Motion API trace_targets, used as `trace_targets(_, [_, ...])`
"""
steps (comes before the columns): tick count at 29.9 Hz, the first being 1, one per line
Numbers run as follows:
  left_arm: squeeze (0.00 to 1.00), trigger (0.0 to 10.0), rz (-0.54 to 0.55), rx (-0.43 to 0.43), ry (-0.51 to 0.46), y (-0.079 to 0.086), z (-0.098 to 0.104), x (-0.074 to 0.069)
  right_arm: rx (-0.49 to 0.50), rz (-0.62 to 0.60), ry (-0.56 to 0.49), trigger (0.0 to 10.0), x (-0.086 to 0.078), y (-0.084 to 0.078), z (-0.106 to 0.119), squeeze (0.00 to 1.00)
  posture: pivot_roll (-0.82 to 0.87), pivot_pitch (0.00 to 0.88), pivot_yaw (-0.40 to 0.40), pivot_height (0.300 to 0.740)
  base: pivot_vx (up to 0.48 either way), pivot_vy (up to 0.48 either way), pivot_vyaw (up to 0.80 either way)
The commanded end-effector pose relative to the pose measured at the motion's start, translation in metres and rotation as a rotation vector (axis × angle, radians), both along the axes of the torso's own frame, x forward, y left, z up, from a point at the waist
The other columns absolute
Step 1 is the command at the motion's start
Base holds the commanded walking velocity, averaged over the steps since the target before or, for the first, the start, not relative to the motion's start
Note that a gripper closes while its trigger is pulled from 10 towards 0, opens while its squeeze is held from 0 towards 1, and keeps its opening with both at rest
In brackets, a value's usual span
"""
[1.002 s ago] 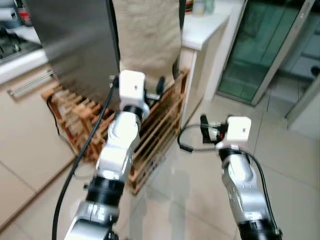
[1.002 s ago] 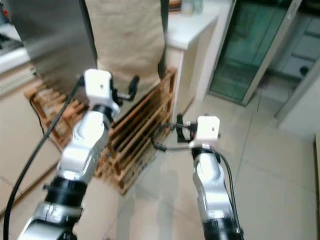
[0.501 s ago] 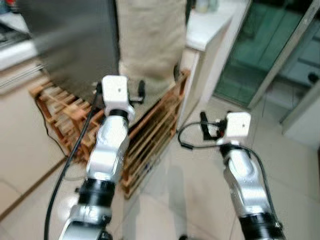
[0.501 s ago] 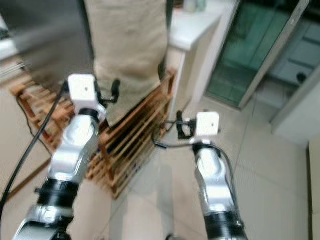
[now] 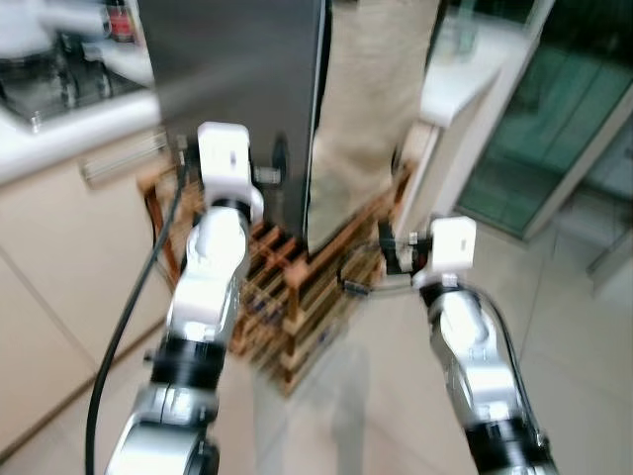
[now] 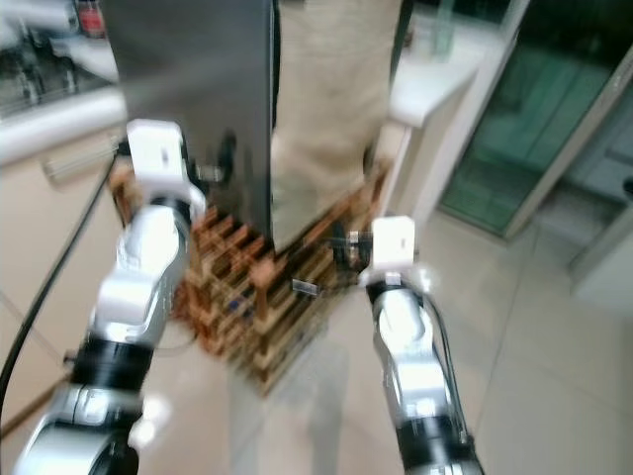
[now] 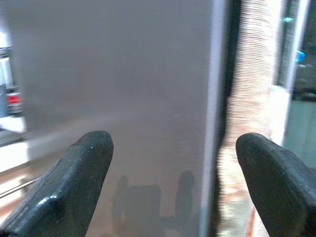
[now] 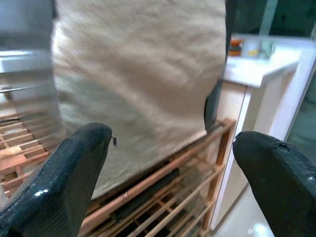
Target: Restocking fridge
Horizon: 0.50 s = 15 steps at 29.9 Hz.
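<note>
We face the fridge (image 5: 232, 89), its brushed steel door closed, standing on a wooden slatted rack (image 5: 297, 287) beside a hanging beige cloth (image 5: 371, 109). Our left gripper (image 7: 173, 163) hovers just before the door, jaws wide and empty; our right gripper (image 8: 170, 168) is spread the same, near the cloth. We judge the door heavy, stiff and slick; its right edge (image 7: 215, 98) looks the place to grip

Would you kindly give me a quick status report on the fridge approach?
Left tool open, facing grey steel fridge door, door shut. Right tool open, empty. Wooden slatted rack and beige hanging cloth ahead.
</note>
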State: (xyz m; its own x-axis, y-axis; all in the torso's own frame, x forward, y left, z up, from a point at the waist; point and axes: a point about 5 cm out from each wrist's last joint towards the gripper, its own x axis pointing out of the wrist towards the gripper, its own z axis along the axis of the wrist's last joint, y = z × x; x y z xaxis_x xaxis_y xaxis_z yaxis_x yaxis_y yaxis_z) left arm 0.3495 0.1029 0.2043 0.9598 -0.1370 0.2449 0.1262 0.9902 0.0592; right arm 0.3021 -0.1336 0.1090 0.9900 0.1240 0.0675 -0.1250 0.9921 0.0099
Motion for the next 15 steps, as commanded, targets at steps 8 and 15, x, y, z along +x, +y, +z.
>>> trace_targets(8, [0.00, 10.0, -0.038, -0.002, 0.026, -0.007, -0.003, 0.001, 0.008, -0.032, -0.011, 10.0, -0.002, -0.005, 0.001, 0.91, -0.05, 0.000, -0.014, 0.740, 0.000, 0.000, 0.00])
trace_targets(15, [0.00, 10.0, -0.060, 0.002, 0.037, -0.013, 0.002, 0.010, 0.002, -0.030, -0.004, 10.0, -0.002, -0.005, 0.000, 0.92, -0.06, 0.000, -0.015, 0.740, 0.000, 0.000, -0.80])
